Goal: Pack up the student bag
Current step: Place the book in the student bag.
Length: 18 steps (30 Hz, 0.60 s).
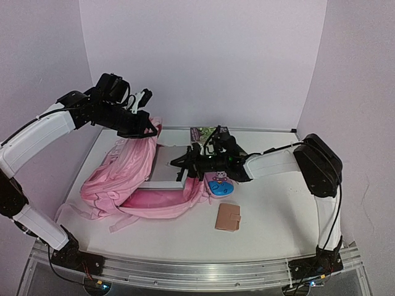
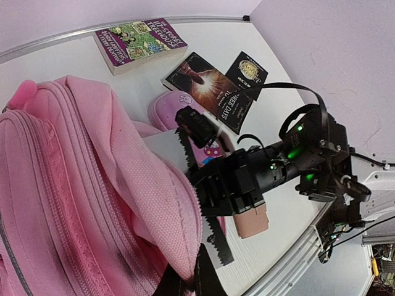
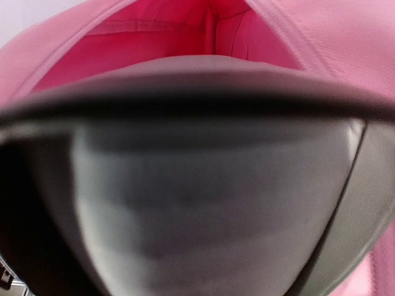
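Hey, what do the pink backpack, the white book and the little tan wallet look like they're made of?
Backpack: soft matte woven fabric; it sags, folds, and shows ribbed weave and stitched seams. White book: likely paper with a card cover, a stiff flat slab, plain matte. Wallet: perhaps leather or imitation, smooth even tan; too small to be sure.

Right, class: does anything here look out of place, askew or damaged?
Nothing spilled or damaged. The backpack lies slumped on its side, its top held up by the left claw, and a grey book in the right claw sticks halfway out of its mouth.
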### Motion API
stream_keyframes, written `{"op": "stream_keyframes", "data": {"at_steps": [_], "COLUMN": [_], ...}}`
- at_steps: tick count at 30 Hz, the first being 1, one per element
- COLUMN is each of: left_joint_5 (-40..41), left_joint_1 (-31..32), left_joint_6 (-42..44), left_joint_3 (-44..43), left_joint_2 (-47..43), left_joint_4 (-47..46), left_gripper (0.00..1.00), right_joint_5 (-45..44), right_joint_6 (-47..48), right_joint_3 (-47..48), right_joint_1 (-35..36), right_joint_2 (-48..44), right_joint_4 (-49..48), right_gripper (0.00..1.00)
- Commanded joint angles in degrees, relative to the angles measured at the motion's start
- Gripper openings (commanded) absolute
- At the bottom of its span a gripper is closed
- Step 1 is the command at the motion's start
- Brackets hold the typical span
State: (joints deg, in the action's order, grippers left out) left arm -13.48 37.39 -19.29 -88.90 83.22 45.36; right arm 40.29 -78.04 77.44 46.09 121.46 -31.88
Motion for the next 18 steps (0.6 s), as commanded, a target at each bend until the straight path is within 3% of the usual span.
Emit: {"op": "stream_keyframes", "data": {"at_steps": [1, 9, 14, 18], "left_joint_5": [-3.72, -7.90, -8.54, -8.91], "left_joint_1": [0.05, -0.02, -0.27, -0.64], "left_joint_6": [2.62, 2.83, 3.02, 2.81], "left_joint_3": [-5.23, -4.70, -4.45, -3.47], "left_joint_2": [-1.64, -1.69, -1.13, -1.13], "left_joint_4": [-9.28, -10.45, -9.96, -10.34], "left_gripper": [0.00, 0.00, 0.00, 0.00], "right_joint_5": [-2.93, -4.05, -2.75, -3.39], "right_joint_6": [0.00, 2.53, 1.46, -0.02], "right_joint_3": [6.87, 12.62, 17.32, 21.31], "right_joint_1": [3.09, 3.84, 5.32, 6.59], "right_joint_2": [4.96, 14.63, 15.06, 17.51], "right_joint_4": [-6.05, -4.24, -5.02, -4.76], "right_gripper": [0.00, 0.00, 0.00, 0.12]}}
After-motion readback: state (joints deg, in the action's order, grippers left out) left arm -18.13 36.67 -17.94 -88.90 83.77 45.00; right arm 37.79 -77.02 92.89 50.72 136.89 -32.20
